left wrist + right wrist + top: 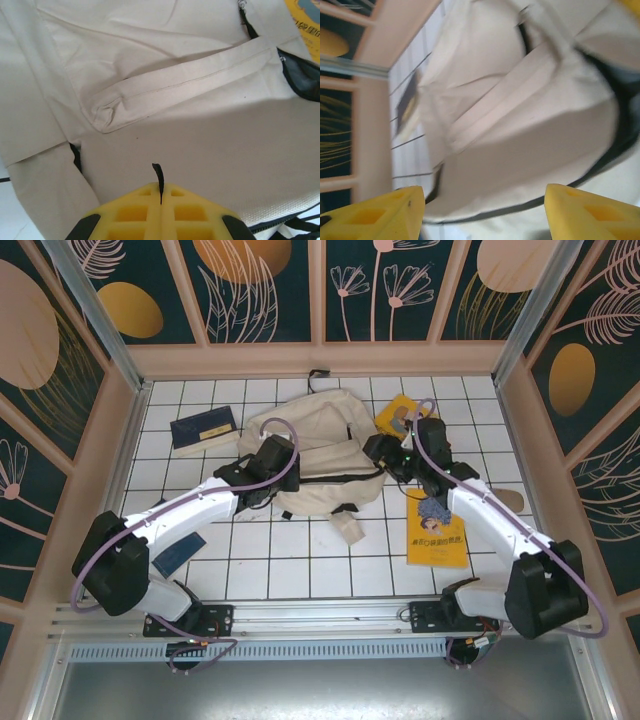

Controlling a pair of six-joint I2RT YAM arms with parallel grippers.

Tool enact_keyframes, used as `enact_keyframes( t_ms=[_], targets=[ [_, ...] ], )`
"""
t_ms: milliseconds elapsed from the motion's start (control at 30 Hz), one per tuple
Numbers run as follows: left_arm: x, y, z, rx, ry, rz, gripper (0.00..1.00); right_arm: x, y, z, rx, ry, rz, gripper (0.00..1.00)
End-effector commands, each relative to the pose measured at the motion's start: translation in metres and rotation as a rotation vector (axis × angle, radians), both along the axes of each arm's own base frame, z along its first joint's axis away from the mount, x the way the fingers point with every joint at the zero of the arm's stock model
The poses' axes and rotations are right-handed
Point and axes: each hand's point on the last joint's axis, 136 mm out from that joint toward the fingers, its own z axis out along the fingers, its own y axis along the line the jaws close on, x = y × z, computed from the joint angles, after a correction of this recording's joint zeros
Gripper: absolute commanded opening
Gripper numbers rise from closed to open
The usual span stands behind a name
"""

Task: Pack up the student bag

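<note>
Left gripper [161, 189] jaws pinch thin black tab [158, 175] on student bag [200, 140]; right gripper [482, 194] jaws open, empty. Tab may slip, or unbraced bag drags when pulled.

The big cream cloth backpack [310, 455] is soft and matt, with a fine weave, folds and stitched seams. A thin black strip [158, 175] on it looks like cloth too. The left gripper [161, 192] has yellow plastic fingers [130, 215], matt and smooth, with square hollows. The right gripper [482, 192] has the same yellow plastic fingers [380, 217]. The two robot arms [190, 508] have smooth white plastic shells, a little shiny. The white tiled table top [300, 565] looks smooth and hard. The flat yellow book [437, 538] has a smooth paper cover. The dark blue book [203, 430] looks matt. The grey rail [320, 618] at the near edge is bare metal. The pale wall frames [320, 358] look like wood.
</note>
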Motion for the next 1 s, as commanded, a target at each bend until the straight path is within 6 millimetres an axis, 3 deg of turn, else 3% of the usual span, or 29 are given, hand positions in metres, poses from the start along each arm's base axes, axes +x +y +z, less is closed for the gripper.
enact_keyframes(
  t_ms=[0,133,200,400,567,833,967],
  targets=[
    [0.005,-0.006,0.009,-0.022,-0.042,-0.032,0.00,-0.017,0.034,0.009,0.138,0.056,0.050,0.67],
    [0.005,-0.007,0.012,-0.031,-0.053,-0.039,0.00,-0.022,0.062,0.008,0.252,0.130,0.042,0.68],
    [0.005,-0.007,0.014,-0.034,-0.054,-0.042,0.00,-0.023,0.075,0.008,0.284,0.148,0.043,0.63],
    [0.004,-0.012,0.015,-0.065,-0.053,-0.055,0.00,-0.019,0.086,-0.005,0.308,0.202,-0.036,0.60],
    [0.005,-0.018,0.014,-0.079,-0.047,-0.065,0.00,-0.026,0.076,-0.032,0.276,0.307,-0.131,0.60],
    [0.008,-0.017,0.014,-0.074,-0.047,-0.053,0.00,-0.038,0.029,-0.051,0.202,0.322,-0.328,0.64],
    [0.007,-0.019,0.015,-0.079,-0.042,-0.060,0.00,-0.035,0.036,-0.055,0.216,0.343,-0.290,0.67]
  ],
)
